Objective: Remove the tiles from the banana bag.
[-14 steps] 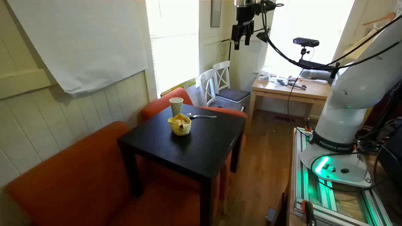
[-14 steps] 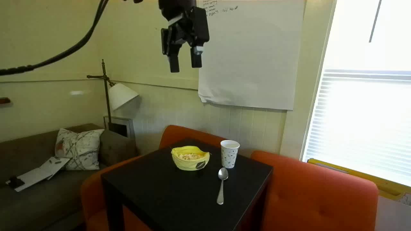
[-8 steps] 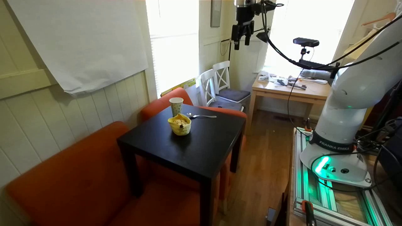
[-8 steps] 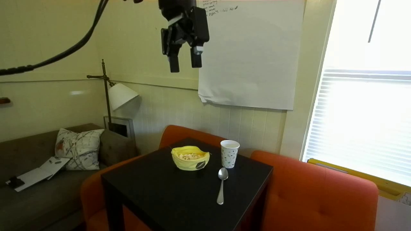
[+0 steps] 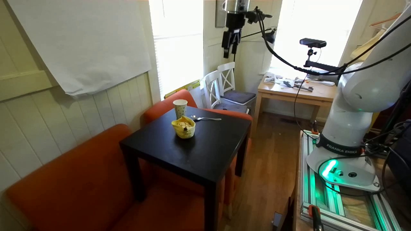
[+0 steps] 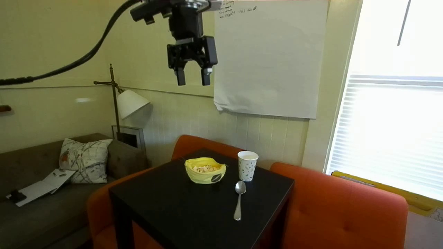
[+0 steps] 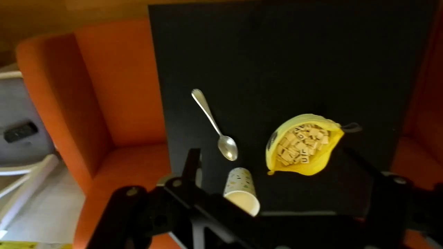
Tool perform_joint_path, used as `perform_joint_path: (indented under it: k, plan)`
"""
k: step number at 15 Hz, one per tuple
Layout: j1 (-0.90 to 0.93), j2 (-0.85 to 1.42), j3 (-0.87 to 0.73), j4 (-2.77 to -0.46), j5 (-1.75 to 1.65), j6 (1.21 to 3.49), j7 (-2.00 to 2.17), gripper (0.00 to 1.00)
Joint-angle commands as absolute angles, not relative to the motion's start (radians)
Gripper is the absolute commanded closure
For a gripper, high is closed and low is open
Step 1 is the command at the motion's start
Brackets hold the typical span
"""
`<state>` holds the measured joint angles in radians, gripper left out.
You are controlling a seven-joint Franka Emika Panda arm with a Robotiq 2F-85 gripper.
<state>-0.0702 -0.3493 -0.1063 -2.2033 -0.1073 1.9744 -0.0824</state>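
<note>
The fingers (image 6: 206, 76), upper middle of an exterior view: wide apart, nothing held | banana bag (image 6: 200, 177): on the black table (image 6: 173, 204), lower middle, well below the fingers | tiles (image 7: 301, 145): inside the bag, in wrist view

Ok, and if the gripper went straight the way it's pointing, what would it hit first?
Probably the black table, beside the banana bag: in an exterior view, the line down from the open gripper passes clear of the bag. Depth is unclear, so it might brush the bag.
</note>
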Motion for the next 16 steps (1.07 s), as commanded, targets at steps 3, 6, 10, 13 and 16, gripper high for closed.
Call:
perform_joint_path:
  k: [3,6,10,13,16]
  plan:
    - [0.022,-0.16,-0.055,-2.205,-0.087,2.196,-0.251,0.0]
    - [0.036,-0.033,-0.028,-2.18,-0.096,2.288,-0.292,0.0]
    - [0.035,0.12,0.005,-2.131,-0.134,2.388,-0.309,0.0]
    - [0.034,0.23,0.023,-2.067,-0.156,2.42,-0.338,0.0]
    - [0.028,0.218,0.032,-2.091,-0.149,2.412,-0.325,0.0]
